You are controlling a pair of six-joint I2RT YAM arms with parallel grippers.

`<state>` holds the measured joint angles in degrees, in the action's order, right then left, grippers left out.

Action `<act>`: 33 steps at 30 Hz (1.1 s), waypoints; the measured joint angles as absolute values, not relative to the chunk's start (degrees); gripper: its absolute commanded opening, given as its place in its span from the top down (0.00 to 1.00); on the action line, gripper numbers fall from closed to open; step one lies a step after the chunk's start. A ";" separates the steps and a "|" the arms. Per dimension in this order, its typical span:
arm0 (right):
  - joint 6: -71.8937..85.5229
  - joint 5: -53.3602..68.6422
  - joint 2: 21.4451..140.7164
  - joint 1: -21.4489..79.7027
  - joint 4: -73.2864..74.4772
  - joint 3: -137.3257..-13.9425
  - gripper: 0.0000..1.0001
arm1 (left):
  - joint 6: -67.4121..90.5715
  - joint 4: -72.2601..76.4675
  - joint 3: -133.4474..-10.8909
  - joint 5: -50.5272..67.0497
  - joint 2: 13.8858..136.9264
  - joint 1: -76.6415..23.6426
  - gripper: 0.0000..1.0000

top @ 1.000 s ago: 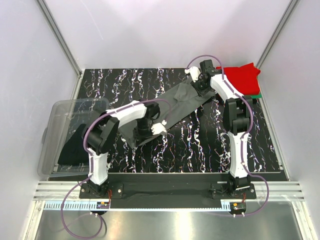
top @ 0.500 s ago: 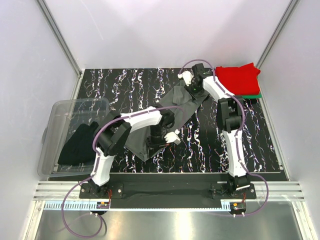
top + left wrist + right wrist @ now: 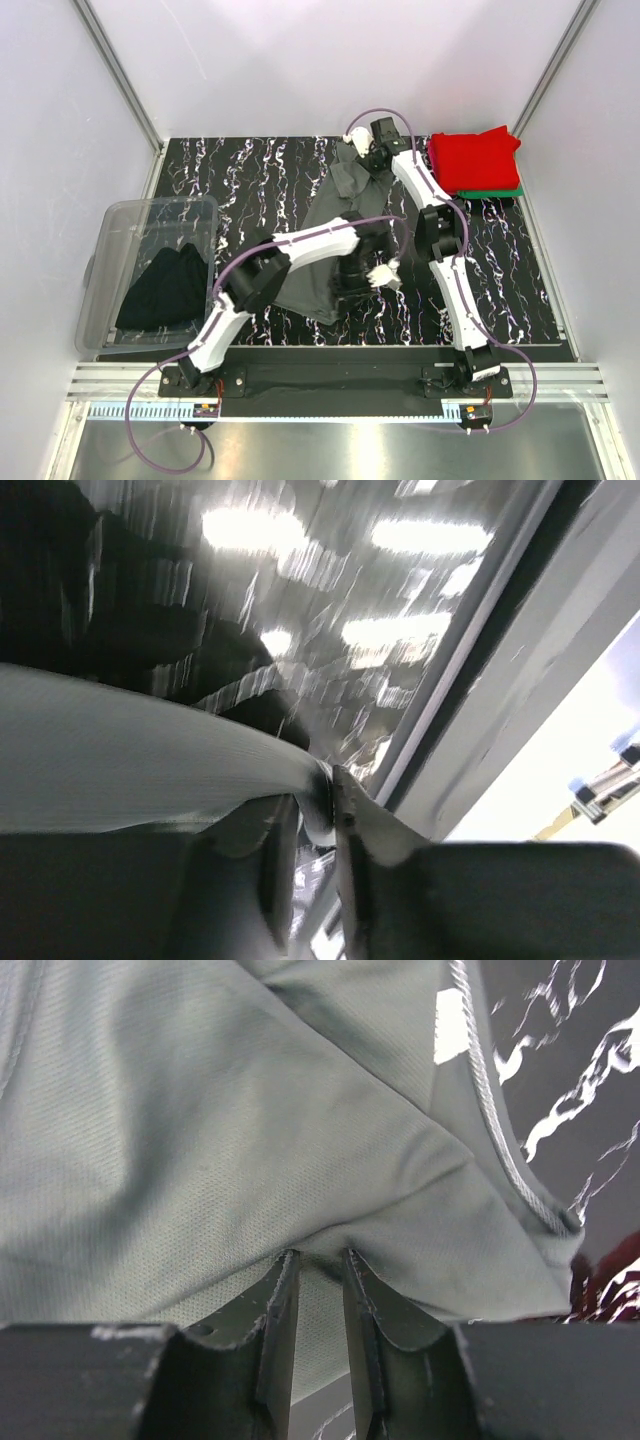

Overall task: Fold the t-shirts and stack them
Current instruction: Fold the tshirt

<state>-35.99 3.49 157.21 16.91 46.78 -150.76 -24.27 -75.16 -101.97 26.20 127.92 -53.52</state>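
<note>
- Two pinches hold the dark grey t-shirt (image 3: pixel 330 225): my right gripper (image 3: pixel 366 160) its far end, my left gripper (image 3: pixel 384 276) its near edge.
- Its length runs far-to-near across the table (image 3: pixel 500 290) middle.

Nothing legible in any of the three views: no text, labels, brand marks, numbers or signs.

The green t-shirt (image 3: pixel 495 193) lies mostly hidden beneath the red t-shirt (image 3: pixel 476 158).

Marbled table (image 3: pixel 250 170): dark grey t-shirt (image 3: pixel 335 205) centre; red t-shirt (image 3: pixel 478 158) on green t-shirt (image 3: pixel 490 192) far right; clear tub (image 3: pixel 125 218) left
</note>
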 measured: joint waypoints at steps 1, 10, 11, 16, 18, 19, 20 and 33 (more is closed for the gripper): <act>-36.16 3.22 157.75 17.02 46.74 -151.83 0.69 | -24.12 -75.02 -103.92 27.18 129.14 -54.11 0.68; -36.12 1.89 156.20 17.89 46.74 -150.06 0.67 | -23.59 -76.75 -114.34 30.09 129.19 -54.11 0.52; -35.90 1.89 155.02 17.89 46.98 -148.83 0.67 | -23.70 -76.71 -114.61 29.91 128.51 -53.56 0.51; -34.65 1.93 146.47 17.91 48.01 -141.80 0.67 | -24.71 -76.66 -114.67 28.86 124.95 -50.72 0.59; -34.26 1.93 143.28 17.91 48.07 -140.11 0.67 | -25.21 -75.48 -113.34 28.53 124.44 -50.02 0.60; -33.93 1.98 141.95 17.89 47.92 -139.39 0.67 | -25.39 -74.52 -111.85 28.42 124.25 -49.89 0.60; -33.54 2.04 140.86 17.89 47.92 -138.87 0.68 | -25.45 -73.95 -110.54 28.36 124.25 -49.89 0.61; -30.37 3.66 143.90 16.34 49.50 -137.27 0.69 | -23.86 -64.29 -97.21 29.15 125.49 -50.63 0.63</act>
